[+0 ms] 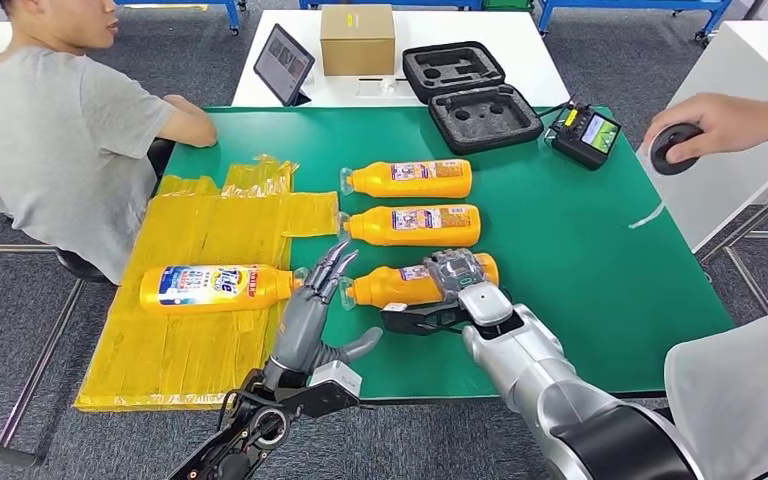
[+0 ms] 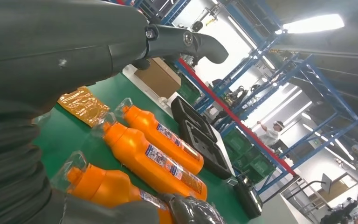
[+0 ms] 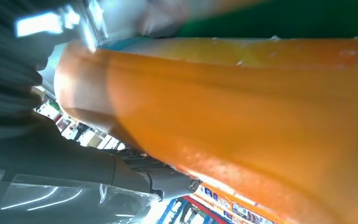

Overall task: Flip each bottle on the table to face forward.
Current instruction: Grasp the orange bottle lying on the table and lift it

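Gripping the nearest bottle (image 1: pixel 415 284) around its wide body, my right hand (image 1: pixel 457 283) lies over the end away from the cap, fingers wrapped down its sides; the right wrist view shows smooth orange plastic pressed close against the grey thumb. I judge this bottle stiff enough to take a firm squeeze, full and fairly heavy, and glossy, so it could slip or roll as it turns; the broad labelled middle looks the safest place to hold, not the narrow neck with its clear cap. My left hand (image 1: pixel 312 318) is released, fingers straight and apart, their tips raised well above the table and that cap and holding nothing. Off to my left, on the yellow plastic sheet (image 1: pixel 200 300), the flipped bottle (image 1: pixel 216 286) lies on its side with its blue and white front label up. Farther out on the green mat (image 1: pixel 580 260), the middle bottle (image 1: pixel 415 225) and then the far bottle (image 1: pixel 408 179) lie parallel, caps pointing left, well apart from both hands. Beyond them sit a black foam case (image 1: pixel 470 95) and a cardboard box (image 1: pixel 357 39).
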`<state>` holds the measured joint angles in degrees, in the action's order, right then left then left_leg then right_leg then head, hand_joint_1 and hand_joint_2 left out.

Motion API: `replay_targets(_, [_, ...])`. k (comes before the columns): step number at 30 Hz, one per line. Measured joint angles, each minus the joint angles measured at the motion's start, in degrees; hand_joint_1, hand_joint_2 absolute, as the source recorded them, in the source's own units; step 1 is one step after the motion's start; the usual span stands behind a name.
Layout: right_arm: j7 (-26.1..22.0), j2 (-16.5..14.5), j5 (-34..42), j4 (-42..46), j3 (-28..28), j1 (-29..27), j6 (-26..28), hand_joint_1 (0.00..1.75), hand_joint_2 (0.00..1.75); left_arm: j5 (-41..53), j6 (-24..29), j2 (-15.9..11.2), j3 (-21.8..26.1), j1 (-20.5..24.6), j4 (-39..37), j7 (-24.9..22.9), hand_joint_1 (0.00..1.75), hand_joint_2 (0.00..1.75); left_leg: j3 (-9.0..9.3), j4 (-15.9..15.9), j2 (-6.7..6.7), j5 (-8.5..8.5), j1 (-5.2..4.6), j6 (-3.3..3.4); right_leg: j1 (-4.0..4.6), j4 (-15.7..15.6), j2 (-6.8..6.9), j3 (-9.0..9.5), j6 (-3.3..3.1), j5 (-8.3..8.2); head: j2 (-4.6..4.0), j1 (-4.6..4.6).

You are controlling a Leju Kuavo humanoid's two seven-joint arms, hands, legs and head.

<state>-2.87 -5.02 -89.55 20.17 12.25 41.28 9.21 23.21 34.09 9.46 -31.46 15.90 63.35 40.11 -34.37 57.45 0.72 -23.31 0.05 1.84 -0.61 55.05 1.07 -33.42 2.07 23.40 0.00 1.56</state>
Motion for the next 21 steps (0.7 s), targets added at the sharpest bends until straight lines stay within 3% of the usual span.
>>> replay_targets(9, [-1.83, 0.70, 1.38, -0.35, 1.70, 0.36, -0.38, 1.75, 1.75, 0.28, 0.27, 0.44, -0.07, 0.32, -0.74, 0.00, 0.00, 1.75, 0.02, 0.00, 0.01, 0.02, 0.00, 0.01, 0.01, 0.00, 0.00, 0.16, 0.01, -0.03, 0.00, -0.01])
replay_targets(13, [-13.51, 0.91, 13.26, -0.37, -1.13, -0.34, 1.25, 1.75, 1.75, -1.21, 2.27, 0.45, -0.02, -0.04, -0.21, 0.02, 0.00, 1.75, 0.02, -0.01, 0.05, 0.00, 0.01, -0.01, 0.01, 0.00, -0.04, 0.21, 0.00, -0.05, 0.00, -0.03])
replay_targets(18, [-28.24, 0.29, 29.20, -0.30, -8.64, -1.74, 3.89, 1.75, 1.75, -11.70, 5.73, 0.61, 0.90, -1.75, 4.76, 0.02, 0.00, 1.75, 0.08, -0.01, 0.34, -0.09, 0.03, -0.08, 0.04, 0.00, -0.29, 0.17, -0.02, -0.09, 0.00, -0.04])
replay_targets(21, [-34.73, -0.78, 37.62, 0.48, -12.48, -3.43, 5.02, 1.75, 1.75, -16.50, 5.95, 1.61, 3.06, -3.40, 8.38, 0.02, 0.00, 1.75, 0.01, -0.01, 0.31, -0.07, 0.07, -0.10, 0.11, 0.01, -0.27, 0.13, -0.03, -0.08, 0.00, -0.03])
